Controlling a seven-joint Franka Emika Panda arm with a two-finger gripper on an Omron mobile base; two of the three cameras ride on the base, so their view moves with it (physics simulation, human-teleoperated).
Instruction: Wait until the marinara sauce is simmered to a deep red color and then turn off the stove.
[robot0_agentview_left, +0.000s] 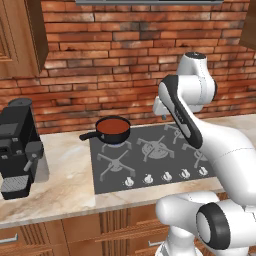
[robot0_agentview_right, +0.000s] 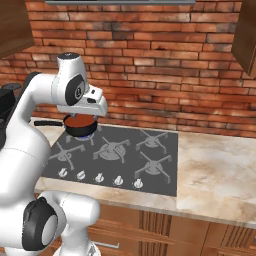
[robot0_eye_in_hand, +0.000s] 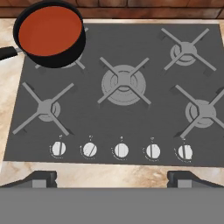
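Two gripper (robot0_eye_in_hand: 112, 178) fingertips wide apart, empty.

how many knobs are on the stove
5, in one row along the front edge of the stove: knobs. None looks hidden.

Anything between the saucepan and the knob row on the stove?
Hand view: the front-left burner grate lies between the saucepan and the knob row on the stove; otherwise bare cooktop.
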